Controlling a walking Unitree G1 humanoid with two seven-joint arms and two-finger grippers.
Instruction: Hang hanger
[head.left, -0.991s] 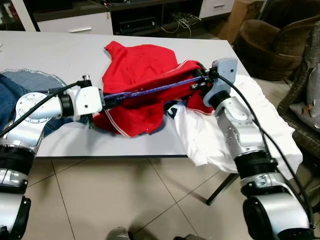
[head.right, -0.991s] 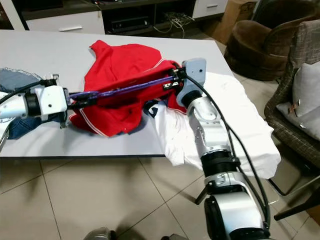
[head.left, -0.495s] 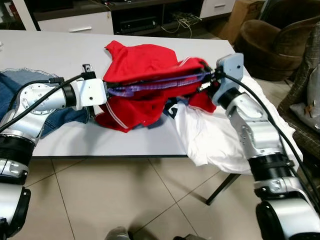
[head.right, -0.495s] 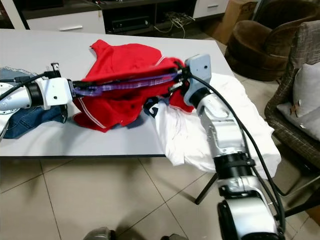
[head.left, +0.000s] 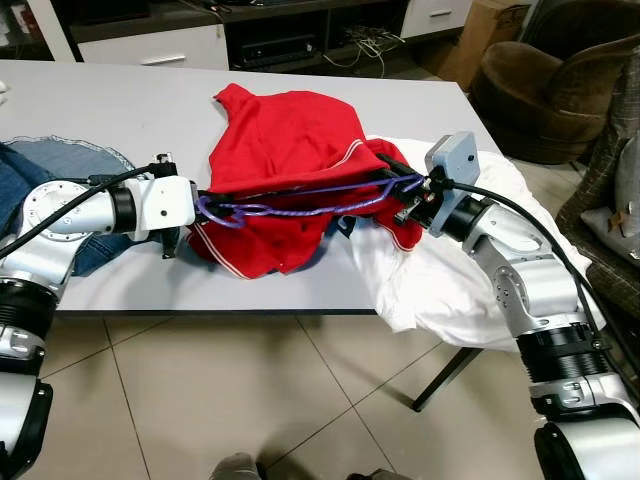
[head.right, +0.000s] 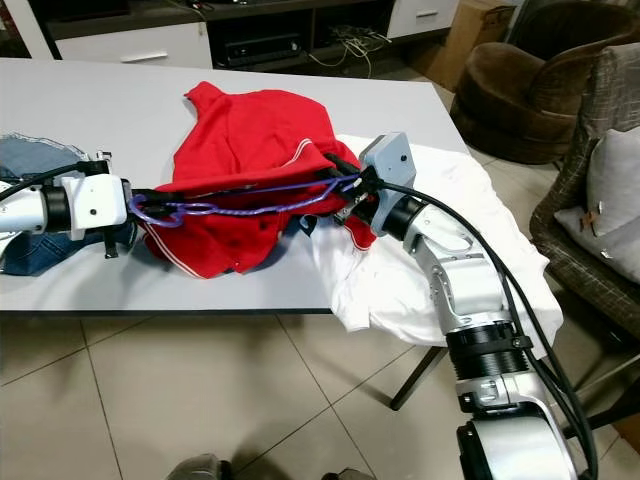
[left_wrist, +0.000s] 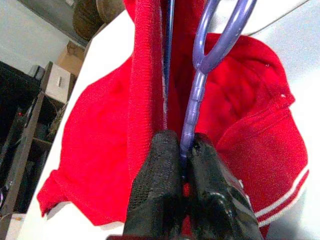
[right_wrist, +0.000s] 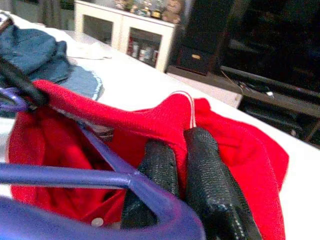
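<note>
A red shirt (head.left: 285, 135) with white trim lies bunched on the grey table (head.left: 110, 100). A purple hanger (head.left: 300, 208) runs across its front, partly inside the fabric. My left gripper (head.left: 200, 206) is at the shirt's left side, shut on the hanger's hook end (left_wrist: 192, 117). At the shirt's right side my right gripper (head.left: 402, 186) is shut on a fold of red cloth (right_wrist: 170, 117), with the hanger's arm (right_wrist: 100, 177) crossing just in front of its fingers (right_wrist: 207, 170).
A white garment (head.left: 445, 290) drapes over the table's right corner below my right arm. Blue jeans (head.left: 35, 170) lie at the left edge. A brown armchair (head.left: 545, 85) stands far right, a low cabinet (head.left: 150, 45) behind the table, and tiled floor in front.
Both grippers have stayed at about the same height, moving only a little sideways. The hanger's hook loop now shows outside the shirt on the left. My right wrist has shifted right.
</note>
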